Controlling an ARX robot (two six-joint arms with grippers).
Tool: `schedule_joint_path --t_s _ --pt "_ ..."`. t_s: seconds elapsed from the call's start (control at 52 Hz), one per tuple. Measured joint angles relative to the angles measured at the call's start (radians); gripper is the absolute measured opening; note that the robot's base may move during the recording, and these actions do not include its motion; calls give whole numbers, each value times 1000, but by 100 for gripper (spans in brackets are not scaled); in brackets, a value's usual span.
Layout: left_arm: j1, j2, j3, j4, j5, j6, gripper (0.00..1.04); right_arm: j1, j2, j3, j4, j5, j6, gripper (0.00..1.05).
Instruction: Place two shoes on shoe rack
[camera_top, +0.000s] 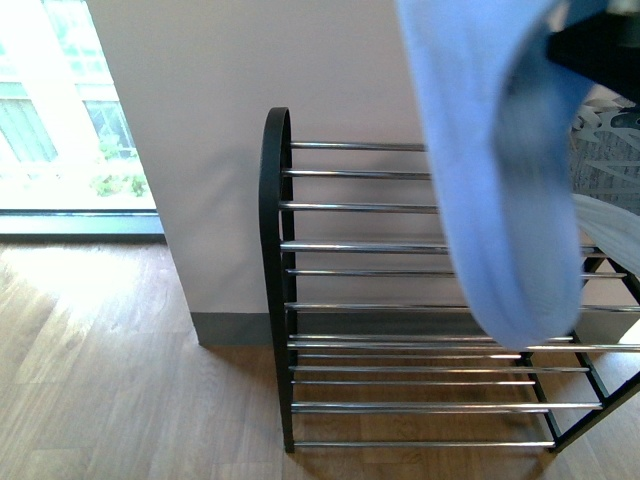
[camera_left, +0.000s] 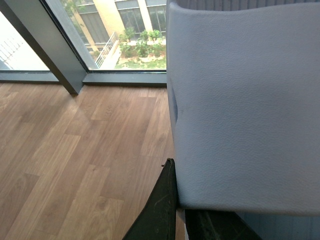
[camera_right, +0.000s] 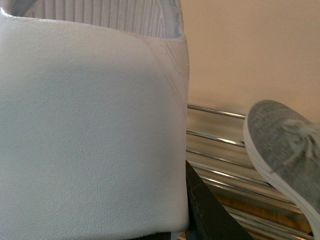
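Observation:
Each gripper is shut on one grey sneaker. In the left wrist view a white sole (camera_left: 240, 110) fills the right side, with the left gripper (camera_left: 190, 217) clamped on its edge and one black finger (camera_left: 160, 210) against it. In the right wrist view another white sole (camera_right: 90, 135) fills the left, held by the right gripper (camera_right: 172, 231); its finger (camera_right: 210, 215) presses the strap's side. A grey sneaker (camera_right: 285, 145) rests beside it on the shoe rack's chrome bars (camera_right: 215, 135). In the front view one sole (camera_top: 500, 180) hangs toe-down before the shoe rack (camera_top: 275, 250); the sneaker (camera_top: 605, 215) shows at the right edge.
The rack stands against a pale wall (camera_top: 200, 150) on a wooden floor (camera_top: 100, 380). A floor-to-ceiling window (camera_top: 60, 110) is to the left; its dark frame shows in the left wrist view (camera_left: 60, 55). A black arm part (camera_top: 600, 45) is at the front view's top right.

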Motion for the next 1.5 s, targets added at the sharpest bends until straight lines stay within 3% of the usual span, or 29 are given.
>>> schedule_joint_path --t_s 0.289,0.577,0.808,1.212,1.501 --pt "0 0 0 0 0 0 2 101 312 274 -232 34 -223 1" --pt "0 0 0 0 0 0 2 57 526 435 -313 208 -393 1" --pt "0 0 0 0 0 0 2 -10 639 563 -381 322 -382 1" --pt "0 0 0 0 0 0 2 -119 721 713 -523 348 -238 1" --pt "0 0 0 0 0 0 2 -167 735 730 -515 384 -186 1"
